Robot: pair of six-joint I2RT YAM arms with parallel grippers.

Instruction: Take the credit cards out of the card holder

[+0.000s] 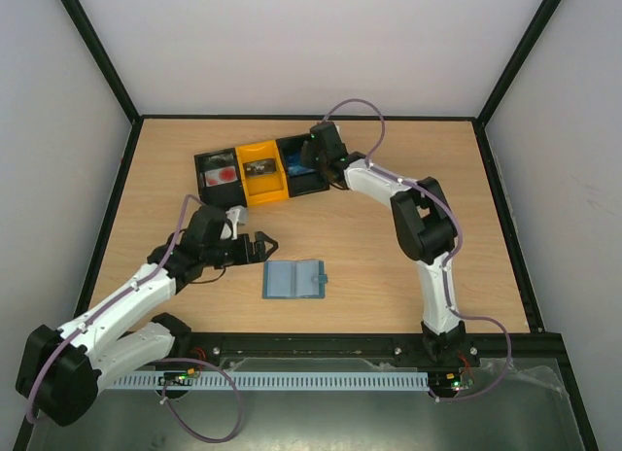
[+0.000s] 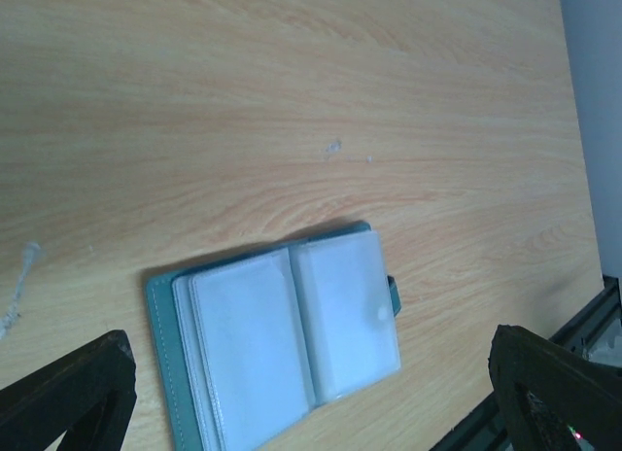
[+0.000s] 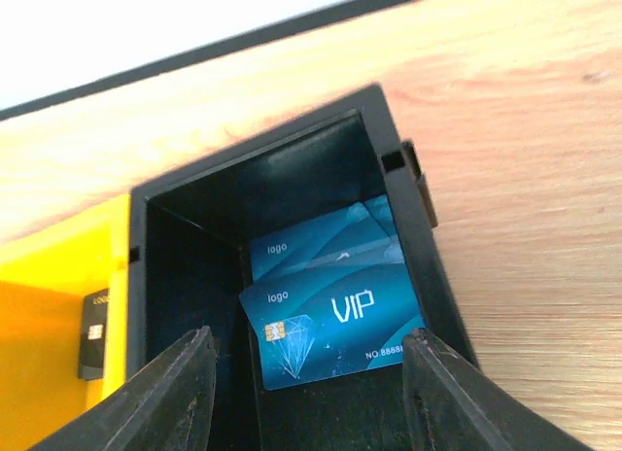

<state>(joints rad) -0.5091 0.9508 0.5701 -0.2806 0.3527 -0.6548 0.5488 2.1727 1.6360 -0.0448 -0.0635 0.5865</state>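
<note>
— Well, shall we begin at the left claw [image 1: 262, 247]?

— Yes. Its jaws are spread wide and we see nothing between them. In the left wrist view its two dark fingers [image 2: 73, 393] sit at the bottom corners. The card holder [image 2: 282, 344] lies on the wood between and beyond them, apart from both.

— How does the holder lie?

— Open flat like a book, slate-teal cover down and pale clear sleeves up, with the little tab on its right panel. From above we place it near the near edge of the counter [image 1: 408, 305], about mid-width and just right of the left claw.

— And the right claw [image 1: 313, 157]?

— Released too, with its jaws apart and gripping nothing. It hangs over the right-hand black compartment [image 3: 292, 189] of a three-part tray [image 1: 265, 195]. The tray sits close to the far edge, a little left of the middle.

— Where are the credit cards?

— We see two bright blue cards [image 3: 330, 329] in that compartment, overlapping. The nearer one reads "VIP" and bears a chip and a diamond drawing. The other shows behind it, marked "logo".

— And farther out?

— The yellow compartment [image 3: 58, 295] in the middle holds a dark card [image 3: 94, 327] with a chip. The left black compartment holds something red [image 1: 224, 174], too small for us to name.
</note>
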